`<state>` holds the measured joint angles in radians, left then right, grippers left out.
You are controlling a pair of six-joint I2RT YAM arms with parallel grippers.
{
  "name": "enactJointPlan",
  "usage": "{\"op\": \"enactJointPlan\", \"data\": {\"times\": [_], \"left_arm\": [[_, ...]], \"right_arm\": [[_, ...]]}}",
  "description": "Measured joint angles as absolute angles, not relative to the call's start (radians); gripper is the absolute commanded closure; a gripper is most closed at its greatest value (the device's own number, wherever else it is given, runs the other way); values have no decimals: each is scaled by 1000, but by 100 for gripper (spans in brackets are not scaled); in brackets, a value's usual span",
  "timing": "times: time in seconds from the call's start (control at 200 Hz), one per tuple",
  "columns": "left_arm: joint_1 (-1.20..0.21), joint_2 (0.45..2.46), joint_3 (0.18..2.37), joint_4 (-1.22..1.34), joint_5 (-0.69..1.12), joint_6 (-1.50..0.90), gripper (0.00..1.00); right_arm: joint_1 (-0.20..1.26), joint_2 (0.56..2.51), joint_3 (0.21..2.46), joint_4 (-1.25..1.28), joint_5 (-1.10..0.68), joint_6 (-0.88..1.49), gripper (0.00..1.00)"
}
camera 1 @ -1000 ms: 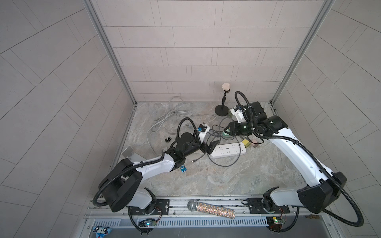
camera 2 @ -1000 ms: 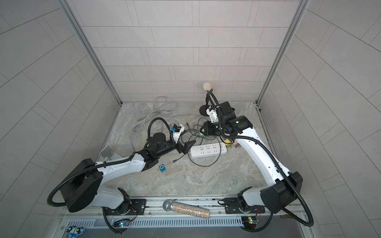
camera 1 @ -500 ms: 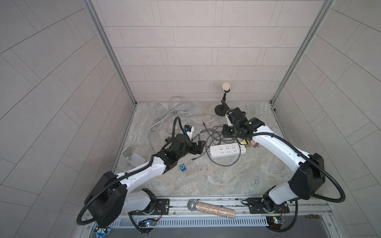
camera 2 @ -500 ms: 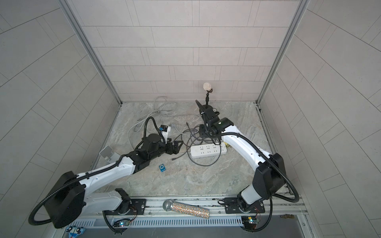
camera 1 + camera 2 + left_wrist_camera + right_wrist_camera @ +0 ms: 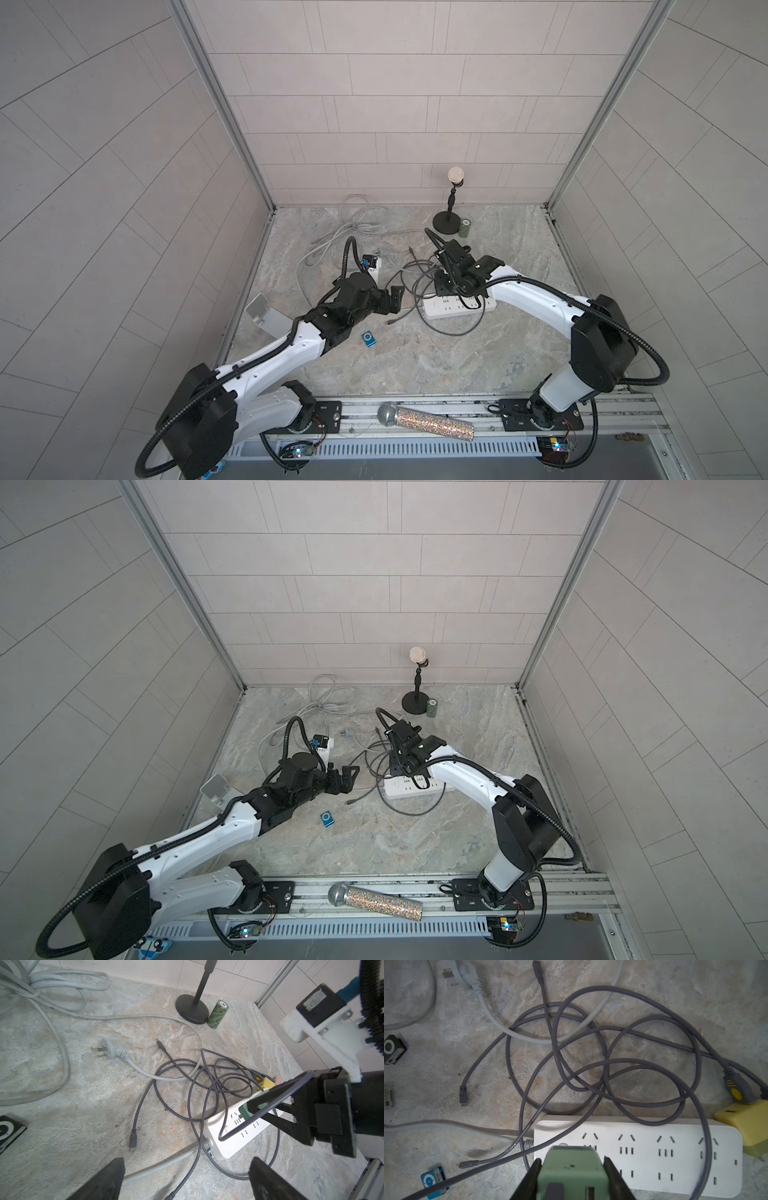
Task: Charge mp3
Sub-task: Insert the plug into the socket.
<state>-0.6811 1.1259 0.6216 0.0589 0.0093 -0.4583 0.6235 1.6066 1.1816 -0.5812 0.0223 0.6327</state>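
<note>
Grey-veined marble floor [image 5: 415,365] is filling the centre of both top views, with tiled walls closing it in on three sides. A white power strip [image 5: 446,308] is lying right of centre, and a tangle of dark grey cable [image 5: 604,1059] is looping over and beside it. The right gripper [image 5: 572,1163] is clamping a green charger block [image 5: 572,1178] just above the strip's sockets. The left gripper [image 5: 187,1160] is hanging with its jaws spread wide and empty, near a loose cable plug [image 5: 390,322].

The blue mp3 player [image 5: 369,339] is lying flat on the floor, left of centre and just below the left gripper in a top view, apart from every cable. It is looking light, rigid and slick, small enough to skid. Pinching it across its long edges is looking safest, leaving its ends clear for the plug. Bare floor is stretching open below and right of it, with the walls standing well apart.
</note>
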Motion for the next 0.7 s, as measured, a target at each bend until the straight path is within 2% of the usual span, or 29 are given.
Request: {"op": "enactJointPlan", "data": {"times": [0.7], "left_arm": [[-669, 1097, 630, 1, -24, -432, 1]], "right_arm": [[635, 1633, 1110, -535, 88, 626, 100]]}}
